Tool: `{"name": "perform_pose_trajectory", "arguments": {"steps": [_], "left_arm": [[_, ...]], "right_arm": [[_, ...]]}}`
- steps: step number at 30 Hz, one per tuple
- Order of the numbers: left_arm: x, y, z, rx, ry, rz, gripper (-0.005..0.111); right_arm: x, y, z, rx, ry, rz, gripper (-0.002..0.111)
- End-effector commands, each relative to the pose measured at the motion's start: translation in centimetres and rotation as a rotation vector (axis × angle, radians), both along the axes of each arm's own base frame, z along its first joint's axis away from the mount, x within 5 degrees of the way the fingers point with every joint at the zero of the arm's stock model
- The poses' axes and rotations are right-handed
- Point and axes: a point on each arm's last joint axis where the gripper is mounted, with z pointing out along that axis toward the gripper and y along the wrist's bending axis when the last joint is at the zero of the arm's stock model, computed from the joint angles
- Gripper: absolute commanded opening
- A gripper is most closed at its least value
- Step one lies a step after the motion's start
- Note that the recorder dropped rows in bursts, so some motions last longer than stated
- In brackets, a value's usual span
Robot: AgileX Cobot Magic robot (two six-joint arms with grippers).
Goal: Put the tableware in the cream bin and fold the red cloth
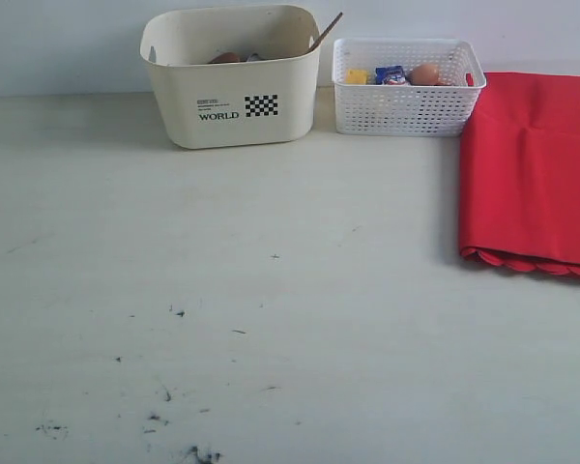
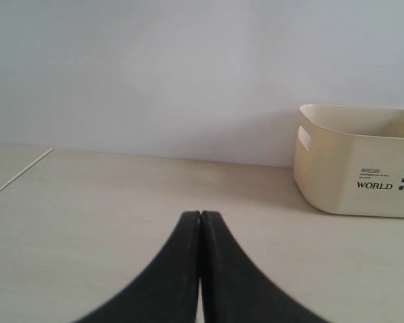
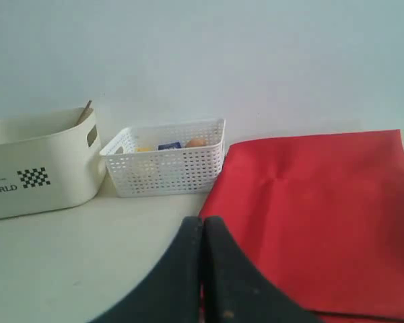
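Tableware [image 1: 227, 58] lies in the cream solid-walled plastic bin [image 1: 230, 97] at eleven o'clock; bright red scalloped cloth [image 1: 532, 164] at three o'clock looks folded. Left gripper [image 2: 200, 217] and right gripper [image 3: 203, 222] are pinched closed, empty; I judge it finished.

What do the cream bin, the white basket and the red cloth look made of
Cream bin: likely plastic, smooth matte moulded walls. White basket: plastic too, moulded lattice. Red cloth: thin fabric, creased, scalloped edge.
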Motion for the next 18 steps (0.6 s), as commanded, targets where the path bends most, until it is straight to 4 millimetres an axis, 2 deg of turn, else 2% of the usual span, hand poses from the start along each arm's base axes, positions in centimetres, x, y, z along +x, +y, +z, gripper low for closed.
{"name": "perform_pose_trajectory", "arguments": {"steps": [1, 18], "left_arm": [[-0.04, 0.0, -0.01, 0.001, -0.007, 0.001, 0.002], [-0.04, 0.0, -0.01, 0.001, -0.007, 0.001, 0.002]], "right_arm": [[-0.12, 0.07, -0.68, 0.003, 0.068, 0.005, 0.0], [-0.13, -0.26, -0.83, 0.023, 0.085, -0.033, 0.0]]}}
